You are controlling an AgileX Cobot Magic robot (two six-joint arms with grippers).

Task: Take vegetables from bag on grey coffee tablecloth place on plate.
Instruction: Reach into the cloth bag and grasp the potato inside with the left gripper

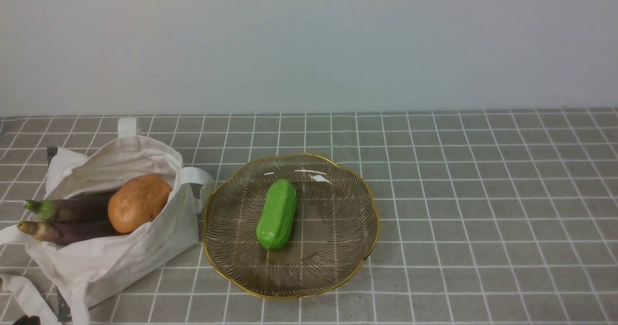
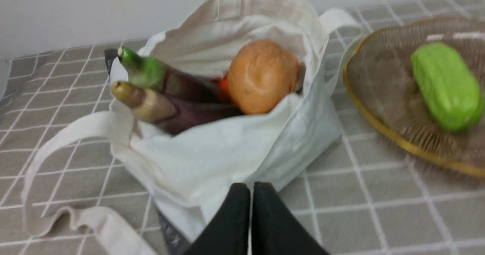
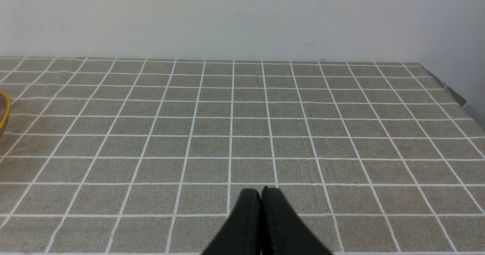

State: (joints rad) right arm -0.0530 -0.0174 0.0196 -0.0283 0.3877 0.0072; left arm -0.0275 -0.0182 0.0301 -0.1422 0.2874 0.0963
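Red object [image 2: 224, 85] in bag [image 2: 212, 149], seen only by left wrist

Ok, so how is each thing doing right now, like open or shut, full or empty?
Bag: open, vegetables inside
Plate: upright, holding only the cucumber
Cucumber: lying on the plate
Potato: in the bag
Eggplants: in the bag, stem ends at its edge
Left end effector: shut
Right end effector: shut
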